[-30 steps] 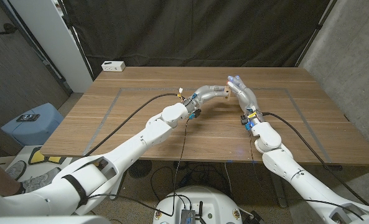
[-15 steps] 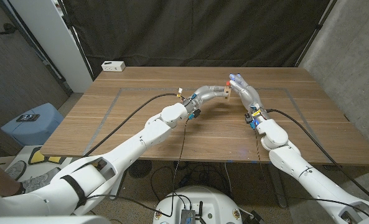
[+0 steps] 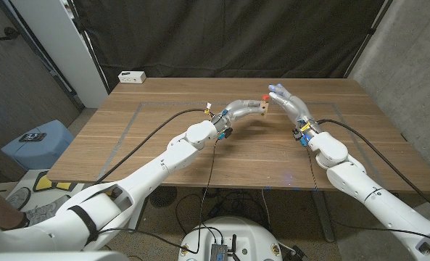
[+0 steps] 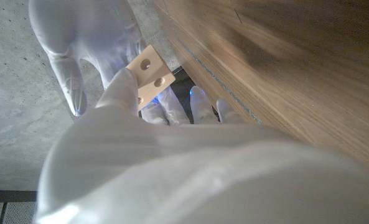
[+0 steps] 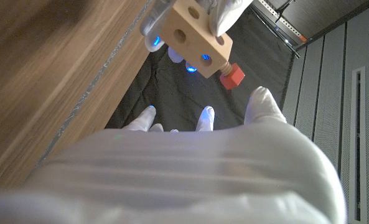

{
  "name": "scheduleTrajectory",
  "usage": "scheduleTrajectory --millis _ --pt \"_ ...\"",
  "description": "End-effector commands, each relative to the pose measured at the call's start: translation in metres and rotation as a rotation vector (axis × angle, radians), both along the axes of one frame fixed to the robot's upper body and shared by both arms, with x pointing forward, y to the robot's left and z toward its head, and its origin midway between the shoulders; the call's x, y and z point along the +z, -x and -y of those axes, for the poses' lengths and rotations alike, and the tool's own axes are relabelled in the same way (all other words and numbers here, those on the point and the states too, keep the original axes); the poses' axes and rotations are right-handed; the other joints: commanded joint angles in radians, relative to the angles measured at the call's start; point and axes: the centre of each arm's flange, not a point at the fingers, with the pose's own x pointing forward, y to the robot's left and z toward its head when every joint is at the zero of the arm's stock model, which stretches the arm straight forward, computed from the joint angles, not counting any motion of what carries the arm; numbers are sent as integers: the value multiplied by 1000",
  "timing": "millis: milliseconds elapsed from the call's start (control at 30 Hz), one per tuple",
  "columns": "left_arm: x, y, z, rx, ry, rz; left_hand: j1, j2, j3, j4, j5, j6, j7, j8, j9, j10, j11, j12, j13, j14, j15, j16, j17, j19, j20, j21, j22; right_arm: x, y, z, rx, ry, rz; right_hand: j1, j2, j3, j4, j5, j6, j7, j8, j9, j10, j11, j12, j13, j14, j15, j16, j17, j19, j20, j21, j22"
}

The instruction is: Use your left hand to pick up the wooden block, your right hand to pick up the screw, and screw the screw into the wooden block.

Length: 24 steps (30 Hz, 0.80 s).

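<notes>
My left hand [image 3: 245,109] holds the pale wooden block [image 3: 261,108] in the air over the middle back of the table. A red screw [image 3: 265,96] sticks out of the block's upper side. The right wrist view shows the block [image 5: 193,28] with two holes facing me and the red screw head [image 5: 232,76] at one end, the left hand's fingers [image 5: 224,12] around the block. My right hand [image 3: 287,100] hovers just right of the screw, apart from it, fingers spread and holding nothing. In the left wrist view the block [image 4: 148,74] sits at my left hand's [image 4: 172,162] fingertips, with the right hand [image 4: 78,37] beyond.
A white box [image 3: 132,76] lies at the wooden table's [image 3: 164,145] back left corner. Black cables [image 3: 171,114] run along both arms over the tabletop. A blue object [image 3: 37,141] stands on the floor to the left.
My right hand has drawn back to the right, off the screw, whose red head now shows on the block. The right forearm swung outward. The left hand and block stayed still.
</notes>
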Motion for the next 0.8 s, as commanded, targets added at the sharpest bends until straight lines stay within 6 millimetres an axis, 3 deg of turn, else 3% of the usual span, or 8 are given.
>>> scheduleTrajectory --millis 33,800 --pt "0 0 -4 -1 -4 8 4 9 4 2 5 13 0 4 3 -2 -2 4 0 7 -56 5 1 4 1 8 2 21 10 16 -45 149 -5 -8 -2 -1 -4 8 -8 0 -7 1 -7 4 5 3 -8 5 1 2 -1 -1 1 2" --pt "6 -9 -3 -3 -18 21 7 9 5 0 5 11 -1 4 3 -2 -2 4 0 8 -57 5 1 3 1 8 2 67 36 28 -121 407 -33 -7 -3 2 -14 11 -33 30 -27 -1 -25 14 4 4 -9 9 6 -2 -3 16 3 0"
